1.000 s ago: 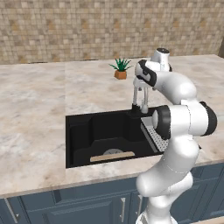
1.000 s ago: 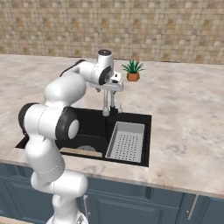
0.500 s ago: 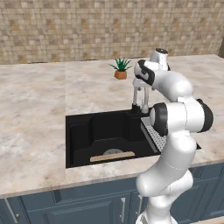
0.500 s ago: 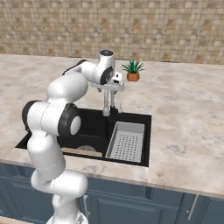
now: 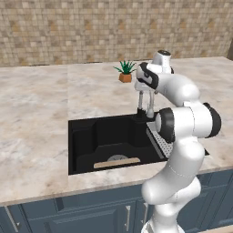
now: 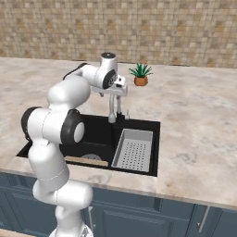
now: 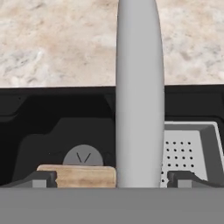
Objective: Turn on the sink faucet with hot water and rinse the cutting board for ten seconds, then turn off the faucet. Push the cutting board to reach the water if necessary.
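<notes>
Reaching forward from the base, the white arm is bending at its elbow above the sink's front edge and stretching its wrist over the basin to the faucet (image 5: 144,101) at the back rim. The hand is pointing down at the top of the spout's arch. In the hand view the gripper (image 7: 111,177) is straddling the grey spout (image 7: 139,94), one dark fingertip (image 7: 43,177) standing on each side of it with a clear gap to the metal, so the jaws are spread wide and holding nothing.

The sink (image 5: 86,136) is a black basin sunk into a mottled beige counter (image 5: 36,113). The board (image 5: 117,162) is lying flat on the basin floor near the front wall, just beside the round drain (image 7: 83,156) and partly covering it in the hand view. From the right base view the board (image 6: 79,160) is showing as a thin tan strip behind the arm's lower link. A grey perforated tray (image 6: 133,149) is sitting in the right part of the basin, well apart from the board. A small potted plant (image 6: 140,74) is standing on the counter behind the faucet, near the tiled wall (image 6: 176,28).
</notes>
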You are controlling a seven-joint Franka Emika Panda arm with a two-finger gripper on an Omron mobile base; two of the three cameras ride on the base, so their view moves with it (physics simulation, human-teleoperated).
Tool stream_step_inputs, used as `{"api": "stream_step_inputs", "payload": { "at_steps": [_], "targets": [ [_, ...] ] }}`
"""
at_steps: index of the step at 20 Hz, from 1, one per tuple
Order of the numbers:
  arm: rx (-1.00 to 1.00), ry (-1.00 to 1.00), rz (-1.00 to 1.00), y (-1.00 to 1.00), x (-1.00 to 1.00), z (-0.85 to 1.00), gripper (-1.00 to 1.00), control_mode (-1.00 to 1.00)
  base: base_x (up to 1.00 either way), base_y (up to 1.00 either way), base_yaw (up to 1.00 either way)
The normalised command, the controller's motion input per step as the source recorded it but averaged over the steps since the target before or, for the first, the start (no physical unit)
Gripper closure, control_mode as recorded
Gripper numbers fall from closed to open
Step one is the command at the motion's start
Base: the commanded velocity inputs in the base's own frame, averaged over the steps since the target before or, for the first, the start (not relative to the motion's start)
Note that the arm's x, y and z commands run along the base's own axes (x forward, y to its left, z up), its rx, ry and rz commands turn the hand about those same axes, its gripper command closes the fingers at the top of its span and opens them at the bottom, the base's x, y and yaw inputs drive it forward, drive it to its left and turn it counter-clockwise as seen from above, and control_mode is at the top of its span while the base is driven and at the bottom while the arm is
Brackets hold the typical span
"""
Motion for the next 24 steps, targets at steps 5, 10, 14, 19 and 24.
{"api": "stream_step_inputs", "payload": {
  "at_steps": [5, 10, 14, 19, 24],
  "targets": [
    [0.00, 0.00, 0.00, 0.40, 0.01, -0.03, -1.00, -1.00, 0.00, 0.00, 0.00],
    [0.00, 0.00, 0.00, 0.42, 0.08, -0.08, -1.00, -1.00, 0.00, 0.00, 0.00],
    [0.00, 0.00, 0.00, 0.44, 0.13, -0.09, -1.00, -1.00, 0.00, 0.00, 0.00],
    [0.00, 0.00, 0.00, 0.50, 0.20, -0.05, -1.00, -1.00, 0.00, 0.00, 0.00],
    [0.00, 0.00, 0.00, 0.49, 0.27, -0.03, -1.00, -1.00, 0.00, 0.00, 0.00]
  ]
}}
